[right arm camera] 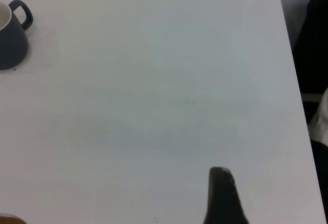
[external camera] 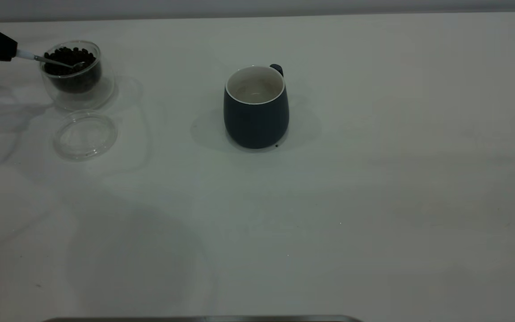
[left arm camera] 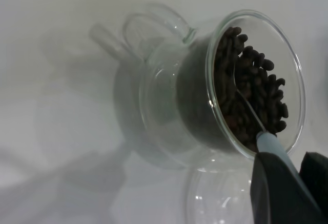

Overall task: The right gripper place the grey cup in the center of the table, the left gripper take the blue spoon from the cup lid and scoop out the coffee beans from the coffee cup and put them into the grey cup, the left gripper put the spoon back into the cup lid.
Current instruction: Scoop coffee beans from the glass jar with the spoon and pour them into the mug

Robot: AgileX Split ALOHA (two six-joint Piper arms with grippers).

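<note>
I judge the first step done, the grey cup point(external camera: 256, 107) standing empty mid-table point(external camera: 373, 201), and scooping begun: my left gripper point(left arm camera: 287, 185) clamps the blue spoon point(external camera: 51, 60) in the coffee cup's point(external camera: 78, 76) beans point(external camera: 70, 57), lid point(external camera: 85, 134) bare, while the right gripper is open and empty.

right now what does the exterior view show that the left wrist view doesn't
Only the exterior view shows the grey cup, standing upright and alone mid-table, apart from the glass pieces; its white inside looks empty. It also shows the wide white table.

Only the left wrist view shows up close the spoon with its bowl down among the coffee beans, and its pale blue handle gripped by the left gripper's dark fingers.

Both show the glass coffee cup full of beans, the spoon reaching into it, and the empty lid lying flat beside it.
</note>
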